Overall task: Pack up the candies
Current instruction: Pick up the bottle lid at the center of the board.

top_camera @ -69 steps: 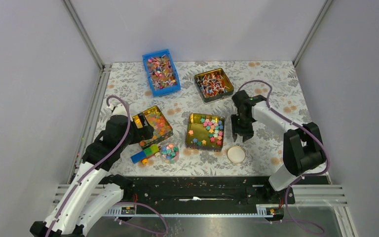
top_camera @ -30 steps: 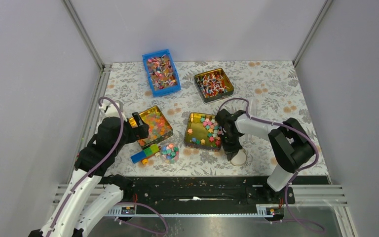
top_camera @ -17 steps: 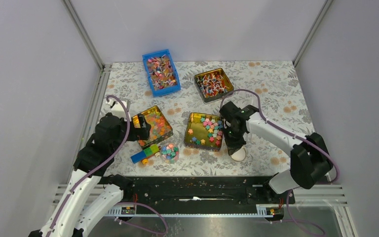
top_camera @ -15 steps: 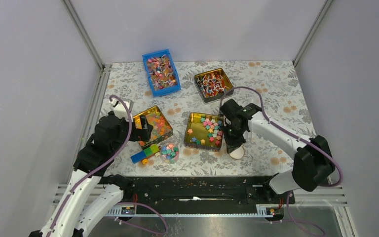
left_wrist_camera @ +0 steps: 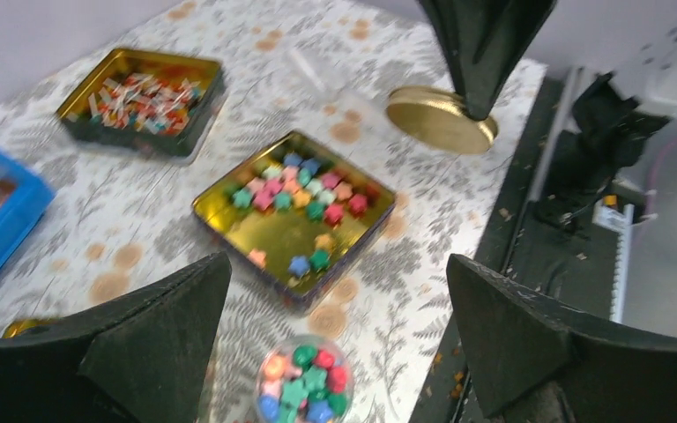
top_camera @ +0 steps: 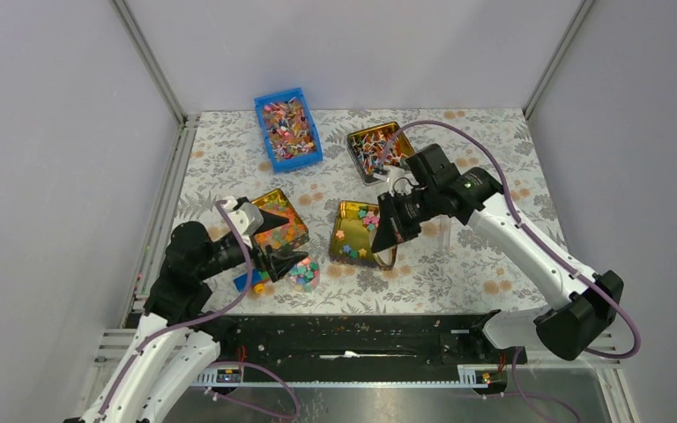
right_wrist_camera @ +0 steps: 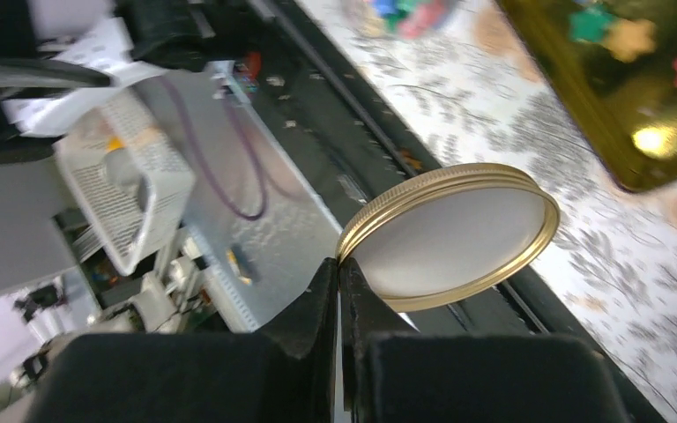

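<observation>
The candies are small coloured stars. Some fill a small clear jar [top_camera: 303,273] near the front of the table. More lie in a square gold tin [top_camera: 345,236] to its right. My left gripper [top_camera: 293,242] hangs open just above and left of the jar [left_wrist_camera: 304,388], one finger on each side of it in the left wrist view, touching nothing. My right gripper [top_camera: 388,238] is shut on the rim of a round gold lid [right_wrist_camera: 458,233], held tilted in the air over the tin's front right corner [right_wrist_camera: 635,167]. The lid [left_wrist_camera: 441,119] also shows in the left wrist view.
A blue bin [top_camera: 288,128] of mixed wrapped sweets stands at the back. A gold tin [top_camera: 381,150] of twisted-wrapper sweets is behind the right arm. A third tin [top_camera: 278,220] of orange pieces lies under the left gripper. Coloured blocks [top_camera: 260,275] sit left of the jar.
My right gripper took the lid from the table and raised it over the tin's front corner. My left gripper swung right and now hangs over the jar.
</observation>
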